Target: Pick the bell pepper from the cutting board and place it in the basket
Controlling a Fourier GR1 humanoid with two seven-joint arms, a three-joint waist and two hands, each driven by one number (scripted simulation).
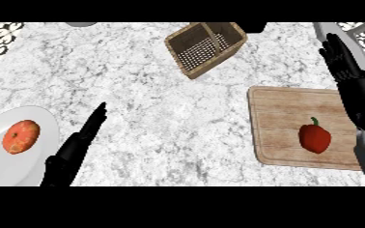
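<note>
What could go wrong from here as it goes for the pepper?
1. The right hand is open at the view's right edge, beyond the board and not over the pepper. Coming in, it might nudge the rounded pepper and roll it off the board.
2. The basket sits askew, apart from the board. The pepper could catch its rim on the way in.

The left hand (71, 147) is matte black all over, long and slim, narrowing to a thin tip above a blockier, faceted base. The right hand (341, 60) is the same black, its slender fingers (332, 48) edged with faint grey highlights, joined to a dark narrow wrist (353, 107).
</note>
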